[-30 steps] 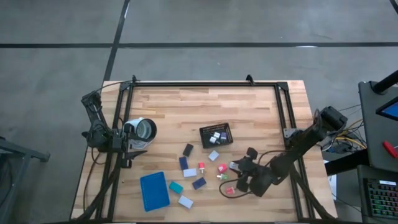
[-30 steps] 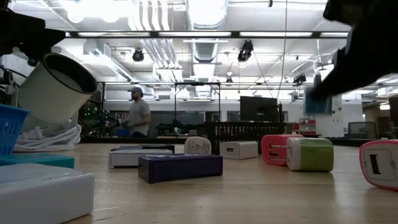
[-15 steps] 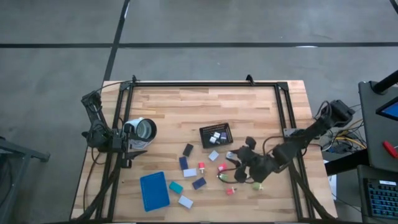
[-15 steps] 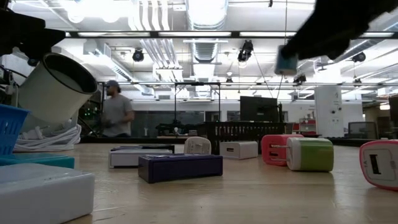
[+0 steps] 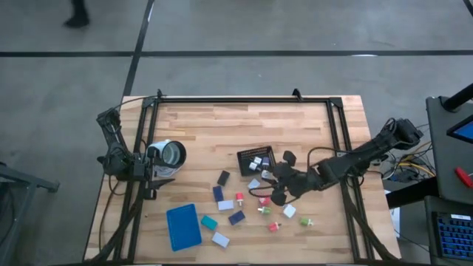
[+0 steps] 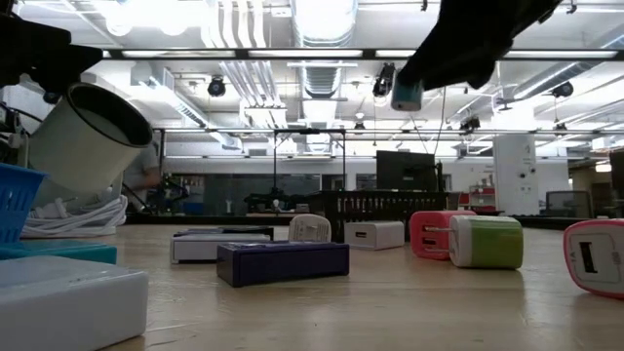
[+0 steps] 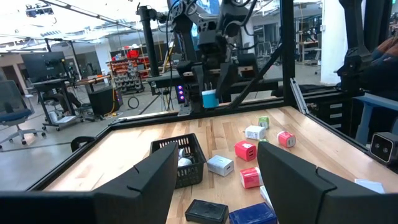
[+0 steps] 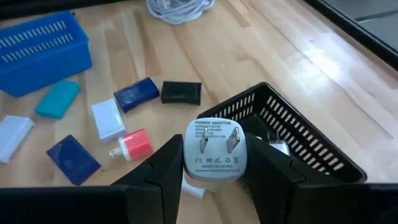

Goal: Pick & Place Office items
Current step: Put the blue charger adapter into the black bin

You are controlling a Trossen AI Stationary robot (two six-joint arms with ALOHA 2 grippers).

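Note:
My right gripper is shut on a small pale-teal plug adapter, held in the air just at the near right of the black mesh basket. The same adapter shows high above the table in the low view. Other office items lie flat on the wood: red, pink, white and green adapters, and flat navy, teal, white and black blocks. My left gripper waits open at the table's left edge. My right gripper pinches the adapter's two opposite sides between its two fingers. The fingers slant down from the table's right side. The adapter's white pronged face is turned back toward the wrist. It hangs lifted clear of the table.
A blue tray lies at the near left. A white cup-like cylinder lies tilted beside the left arm. Several small pieces sit inside the basket. Black frame rails run along the table's edges.
My right gripper, still shut on the adapter, has risen and gone toward the table's far left, from the near right items to beside the basket. The green and white adapters it stood over now show uncovered.

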